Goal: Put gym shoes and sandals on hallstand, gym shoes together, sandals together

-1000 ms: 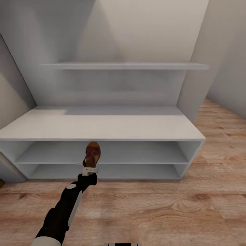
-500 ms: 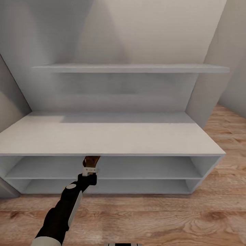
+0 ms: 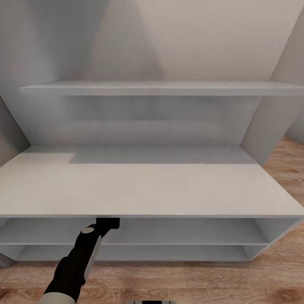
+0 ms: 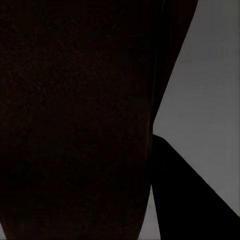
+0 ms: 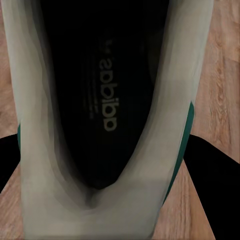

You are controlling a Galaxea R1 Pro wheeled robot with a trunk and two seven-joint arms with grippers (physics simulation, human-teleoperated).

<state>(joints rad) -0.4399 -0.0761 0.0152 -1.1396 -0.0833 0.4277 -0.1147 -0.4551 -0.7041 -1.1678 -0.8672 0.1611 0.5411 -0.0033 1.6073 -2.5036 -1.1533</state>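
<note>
The hallstand (image 3: 147,185) stands close in front of me, its wide pale bench top bare. My left arm (image 3: 80,257) reaches forward, and its wrist passes under the bench top's front edge, which hides the hand. In the left wrist view a dark brown sandal (image 4: 75,120) sits right against the camera, beside one black finger (image 4: 185,195). In the right wrist view, my right gripper (image 5: 107,165) is shut on a white gym shoe (image 5: 150,100) with a green side stripe, seen from above its opening, over the corridor floor (image 5: 225,75).
An upper shelf (image 3: 160,88) runs across the back panel. Two open low shelves (image 3: 185,242) lie beneath the bench top. Grey walls close in at both sides, and wood floor (image 3: 291,169) shows at the right.
The head view has moved closer to the hallstand, which now looks larger. The sandal and left gripper, seen earlier in front of the low shelves, are now hidden under the bench top's edge.
</note>
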